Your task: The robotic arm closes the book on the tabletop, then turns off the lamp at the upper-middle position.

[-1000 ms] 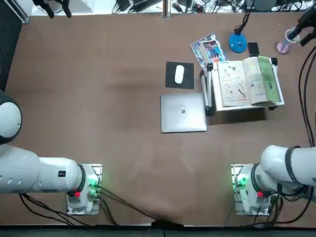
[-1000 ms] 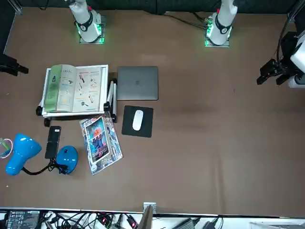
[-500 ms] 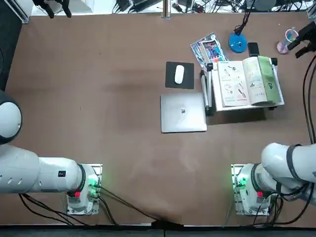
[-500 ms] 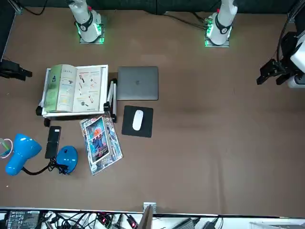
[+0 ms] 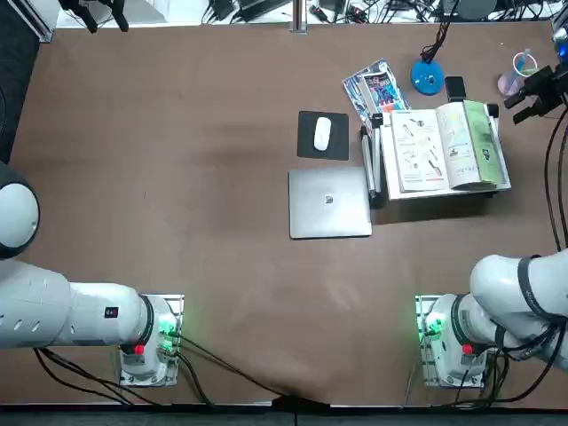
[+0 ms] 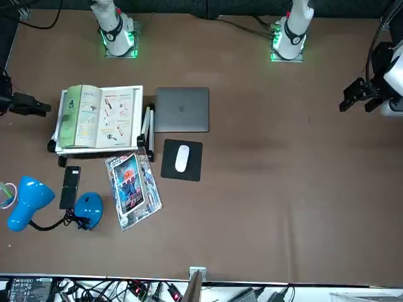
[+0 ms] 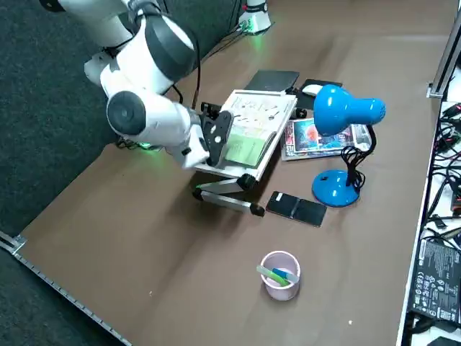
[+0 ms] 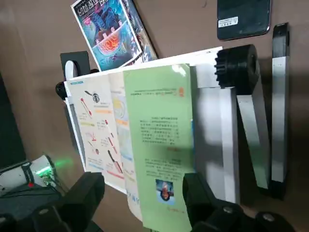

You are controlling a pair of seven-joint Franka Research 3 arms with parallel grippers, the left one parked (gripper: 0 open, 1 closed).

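On brown tabletop [image 5: 222, 284], open book [image 5: 444, 149].

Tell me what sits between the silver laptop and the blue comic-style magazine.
In the front view, the black square mat bearing a white mouse lies diagonally between them, beside both.

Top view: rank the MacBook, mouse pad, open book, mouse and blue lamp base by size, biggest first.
1. Open book
2. MacBook
3. Mouse pad
4. Lamp base
5. Mouse

The right gripper, jaws apart, is by the book's green cover.
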